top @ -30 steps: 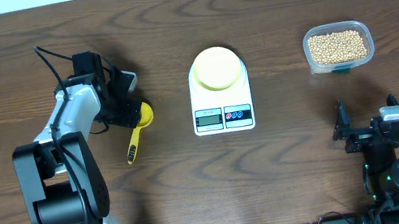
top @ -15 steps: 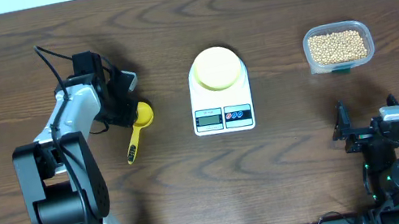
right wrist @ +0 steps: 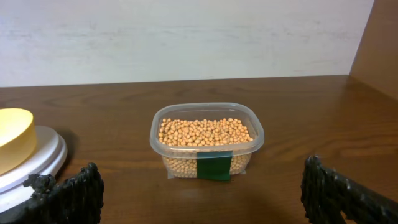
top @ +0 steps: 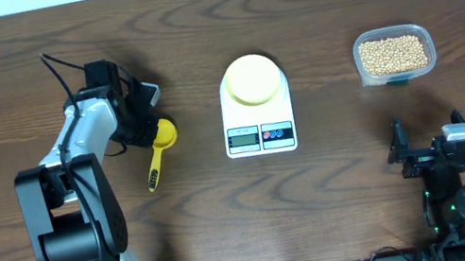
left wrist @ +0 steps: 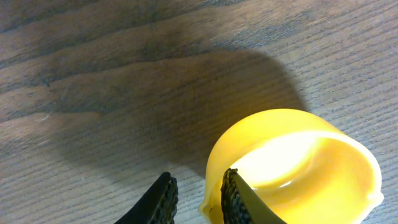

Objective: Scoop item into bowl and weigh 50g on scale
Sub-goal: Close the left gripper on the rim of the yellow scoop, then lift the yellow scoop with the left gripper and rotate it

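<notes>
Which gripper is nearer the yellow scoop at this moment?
Left. The left gripper is at the cup of the yellow scoop, one finger on each side of its rim. The right gripper sits far across the table, beyond the scale, in front of the bean tub.

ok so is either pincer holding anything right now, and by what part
Left pincer straddles the cup wall of the bright yellow plastic scoop, not its handle; whether it grips yet cannot be told. Right pincer is open, holding nothing.
</notes>
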Action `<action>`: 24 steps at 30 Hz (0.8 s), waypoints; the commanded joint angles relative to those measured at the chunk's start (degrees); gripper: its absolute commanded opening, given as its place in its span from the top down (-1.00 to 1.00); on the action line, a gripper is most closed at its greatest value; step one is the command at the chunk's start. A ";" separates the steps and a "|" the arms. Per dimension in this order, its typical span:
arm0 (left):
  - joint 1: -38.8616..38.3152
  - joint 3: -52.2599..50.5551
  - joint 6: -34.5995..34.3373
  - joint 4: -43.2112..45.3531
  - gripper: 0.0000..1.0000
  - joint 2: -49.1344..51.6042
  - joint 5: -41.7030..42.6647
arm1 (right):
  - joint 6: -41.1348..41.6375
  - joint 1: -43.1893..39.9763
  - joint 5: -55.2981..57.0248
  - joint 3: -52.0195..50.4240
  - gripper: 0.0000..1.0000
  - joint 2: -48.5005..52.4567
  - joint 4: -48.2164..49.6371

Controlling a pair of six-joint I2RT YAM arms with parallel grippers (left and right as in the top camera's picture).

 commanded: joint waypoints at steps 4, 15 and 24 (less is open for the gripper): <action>0.13 -0.28 0.09 0.02 0.57 0.87 0.72 | -0.63 -0.15 -0.13 -0.09 -0.99 -0.26 -0.22; 0.13 -0.28 0.09 0.02 0.84 0.87 0.72 | -0.63 -0.15 -0.13 -0.09 -0.99 -0.26 -0.22; 0.13 -0.28 0.09 0.02 0.84 0.87 0.72 | -0.63 -0.15 -0.13 -0.09 -0.99 -0.26 -0.22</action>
